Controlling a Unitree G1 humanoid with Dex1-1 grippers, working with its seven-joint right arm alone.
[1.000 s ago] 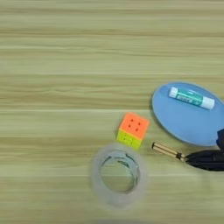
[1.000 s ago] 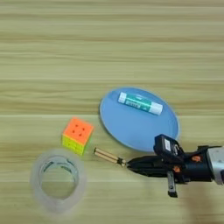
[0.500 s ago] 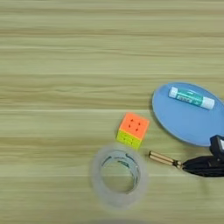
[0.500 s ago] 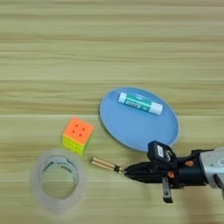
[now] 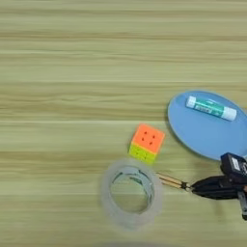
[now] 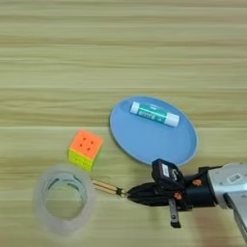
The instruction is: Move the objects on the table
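Light wooden table (image 6: 120,43) with horizontal grain is filling both views. Compared with a second ago, the thin gold-brown stick (image 6: 107,187) is lying further toward the robot's left: its free end is now reaching the rim of the clear tape ring (image 6: 62,198), where earlier it lay well short of it, below the cube. The right gripper (image 6: 126,193) is also sitting further left than before, having travelled along with the stick.

Right arm is coming in from the right edge, low over the table, silver forearm nearly horizontal, black fingers (image 6: 144,192) pointing left. Fingers are drawn together to a narrow point, pinching the dark-tipped end of the stick; the stick is running left and slightly away from the robot, out of the fingertips toward the ring.

Count: one stick, held at the gripper tip; one white tube with green label (image 6: 154,114), lying tilted on the far part of the blue oval plate (image 6: 144,144); one orange-and-yellow puzzle cube (image 6: 86,149), resting on bare wood between plate and ring, just beyond the ring; one tape ring; one plate. Tube, cube, plate and ring are keeping their earlier places.
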